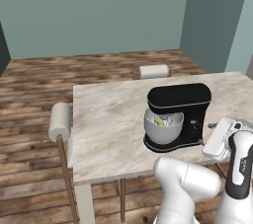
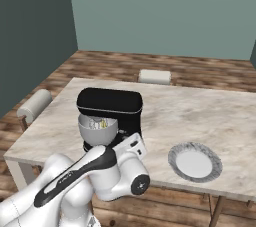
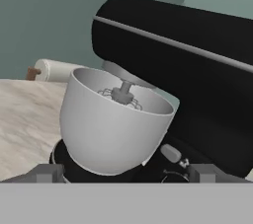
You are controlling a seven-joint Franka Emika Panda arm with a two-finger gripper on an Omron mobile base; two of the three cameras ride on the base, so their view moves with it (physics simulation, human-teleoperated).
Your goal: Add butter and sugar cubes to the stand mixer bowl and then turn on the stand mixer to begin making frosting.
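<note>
Presently the stand mixer sits on the marble table, near the table's front edge, head down over its bowl. Stand mixer bowl seated on the mixer's black base, directly under the head; wire whisk hangs inside the bowl. Butter lies inside the bowl, a pale-yellow piece against the inner wall, with small pale bits beside it; from the right base camera it sits beneath the head too.

Gripper close in front of the mixer, level with the base, jaws spread wide, nothing between them. Its tips frame the bowl's foot and the small grey knob on the mixer's column.

Plate on the table, well apart from the mixer. Two chairs at the table's far and side edges.
</note>
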